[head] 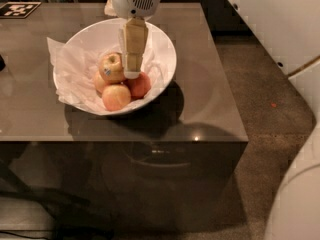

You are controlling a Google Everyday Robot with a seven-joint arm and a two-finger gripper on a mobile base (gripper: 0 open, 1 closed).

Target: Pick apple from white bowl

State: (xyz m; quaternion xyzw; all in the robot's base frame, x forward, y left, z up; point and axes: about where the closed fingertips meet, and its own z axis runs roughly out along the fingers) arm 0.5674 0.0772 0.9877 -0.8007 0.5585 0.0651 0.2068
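Note:
The white bowl (165, 54) sits on the grey table, lined with crumpled white paper. In it lie several apples. The yellow-green apple (112, 67) with a small blue sticker rests on top at the left. A redder apple (138, 85) and a pinkish one (116, 97) lie lower in front. My gripper (131, 73) hangs down into the bowl from the white wrist above. Its tan fingers (134, 44) end just right of the stickered apple, above the redder apple. It holds nothing.
The grey table (200, 109) has its front edge near and its right edge by the brown floor (270, 114). A black-and-white marker tag (19, 9) lies at the back left. A white curved shape (300, 194) stands at the right.

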